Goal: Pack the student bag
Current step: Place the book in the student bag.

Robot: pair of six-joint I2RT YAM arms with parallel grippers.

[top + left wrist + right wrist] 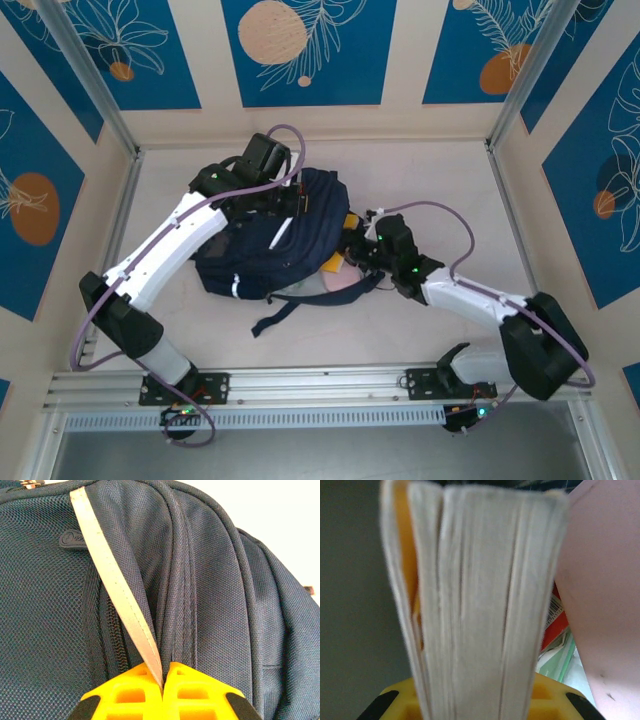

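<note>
Navy fabric student bag (315,225): frame-left of our right claw (475,702), pinching thick pale-paged book (480,580); left claw (163,682) pinches its white strip (114,580).

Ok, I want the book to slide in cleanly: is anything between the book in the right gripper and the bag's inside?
Partly. At the mouth of the student bag, a pink sheet crowds the book on its right in the wrist view, with a red barcoded pack and something green beyond; its left looks open.
</note>
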